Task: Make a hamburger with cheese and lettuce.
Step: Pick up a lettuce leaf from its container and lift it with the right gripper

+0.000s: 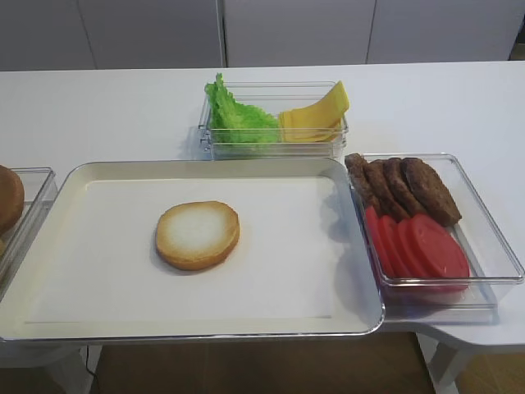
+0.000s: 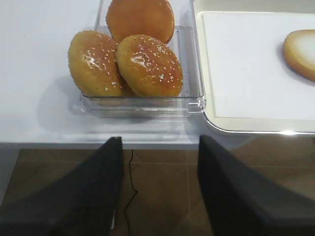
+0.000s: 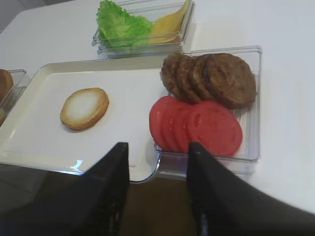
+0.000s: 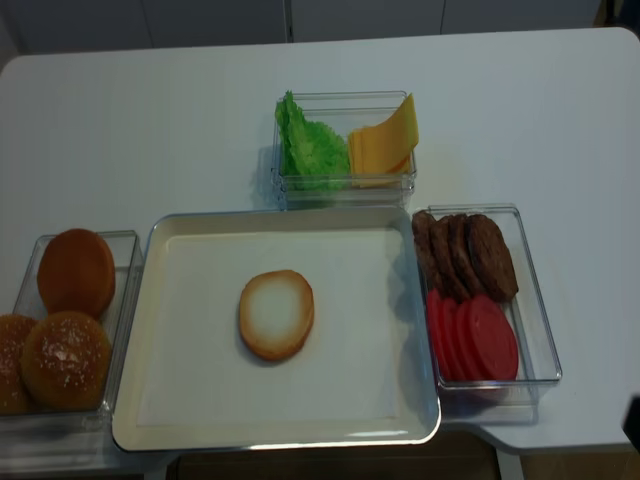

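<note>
The hamburger, a bare bun half (image 1: pixel 198 235) with a pale cut face, lies alone on the white tray (image 1: pixel 271 287); it also shows in the second overhead view (image 4: pixel 276 314), the right wrist view (image 3: pixel 84 108) and at the left wrist view's right edge (image 2: pixel 301 52). The lettuce (image 1: pixel 232 117) and the cheese (image 1: pixel 316 115) stand in a clear box behind the tray, also seen in the right wrist view: lettuce (image 3: pixel 119 24), cheese (image 3: pixel 170 22). My right gripper (image 3: pixel 157 150) is open and empty off the table's front edge. My left gripper (image 2: pixel 160 142) is open and empty off the front edge.
A clear box at the right holds dark patties (image 1: pixel 404 188) and red tomato slices (image 1: pixel 418 245). A clear box at the left holds domed bun tops (image 2: pixel 133 61). The table's front edge runs just behind both grippers, with brown floor below.
</note>
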Available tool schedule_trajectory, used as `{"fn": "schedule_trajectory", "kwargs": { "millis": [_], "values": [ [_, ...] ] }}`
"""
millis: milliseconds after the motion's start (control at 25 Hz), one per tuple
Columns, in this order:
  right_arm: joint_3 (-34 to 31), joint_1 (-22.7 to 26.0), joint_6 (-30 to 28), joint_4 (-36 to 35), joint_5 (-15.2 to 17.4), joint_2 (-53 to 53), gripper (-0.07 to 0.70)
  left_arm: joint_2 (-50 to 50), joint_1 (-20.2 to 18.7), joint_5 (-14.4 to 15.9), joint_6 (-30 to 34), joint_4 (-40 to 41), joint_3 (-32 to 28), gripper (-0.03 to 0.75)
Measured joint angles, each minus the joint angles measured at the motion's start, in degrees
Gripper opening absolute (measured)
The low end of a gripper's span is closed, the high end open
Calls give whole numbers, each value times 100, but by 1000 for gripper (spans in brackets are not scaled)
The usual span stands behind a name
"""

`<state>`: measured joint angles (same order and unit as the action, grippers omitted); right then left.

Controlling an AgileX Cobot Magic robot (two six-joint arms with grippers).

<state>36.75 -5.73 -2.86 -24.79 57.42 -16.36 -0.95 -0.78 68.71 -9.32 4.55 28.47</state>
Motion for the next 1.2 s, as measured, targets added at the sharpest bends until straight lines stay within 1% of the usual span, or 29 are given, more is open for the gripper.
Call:
{"fn": "schedule_trajectory", "kwargs": {
  "millis": [120,240,320,400,480,560,680,800,880,1120,1200],
  "values": [
    [382,0,-274,-272,-213,-899,294,0,0,0,0,0,0,362],
    [811,0,-400,-472,-547,-1830,294,0,-11,0,0,0,0,362],
    [1109,0,-620,-792,-780,-2380,301,0,-25,0,0,0,0,362],
    [1433,0,-1275,-1315,-949,-2939,342,0,-37,0,0,0,0,362],
    [1713,0,-1853,-1998,-1104,-3550,399,0,-37,0,0,0,0,362],
    [2023,0,-2391,-2546,-1253,-4119,429,0,-37,0,0,0,0,362],
    [2525,-24,-2818,-3066,-1341,-5073,441,0,-37,0,0,0,0,362],
    [3109,-231,-3026,-3143,-1492,-5939,444,0,-37,0,0,0,0,362],
    [3533,-458,-3097,-3143,-1608,-6482,444,0,-37,0,0,0,0,362],
    [4921,-994,-3085,-3179,-1799,-8102,444,0,-37,0,0,0,0,362],
    [5303,-1127,-3060,-3179,-1809,-8582,444,0,-37,0,0,0,0,362]
  ]
}}
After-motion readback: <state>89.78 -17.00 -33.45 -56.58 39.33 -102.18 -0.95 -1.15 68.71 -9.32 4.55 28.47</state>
